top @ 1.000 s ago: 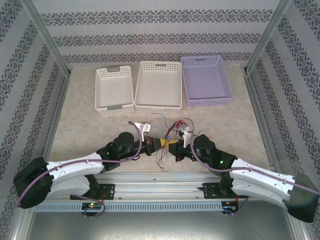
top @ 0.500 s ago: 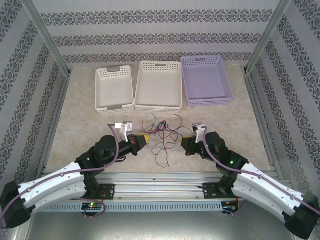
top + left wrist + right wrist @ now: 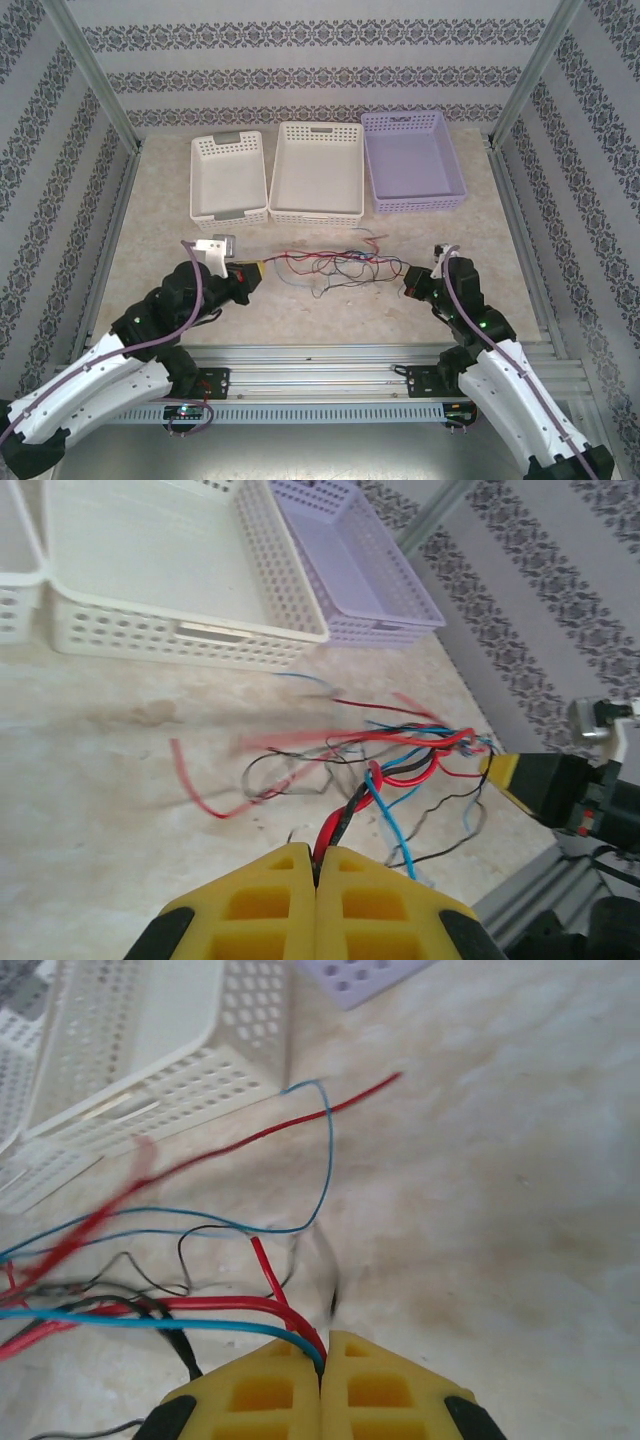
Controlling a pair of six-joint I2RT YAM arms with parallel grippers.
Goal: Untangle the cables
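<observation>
As the two arms stand spread wide, the cables (image 3: 330,262) stretch in a loose band over the table (image 3: 150,210), between its near edge and the baskets (image 3: 316,215). The left gripper (image 3: 254,272) is clamped on red and black strands, the right gripper (image 3: 408,284) on red and blue. Pulling wider could cinch the middle snarl tighter, or slip a strand free.
</observation>
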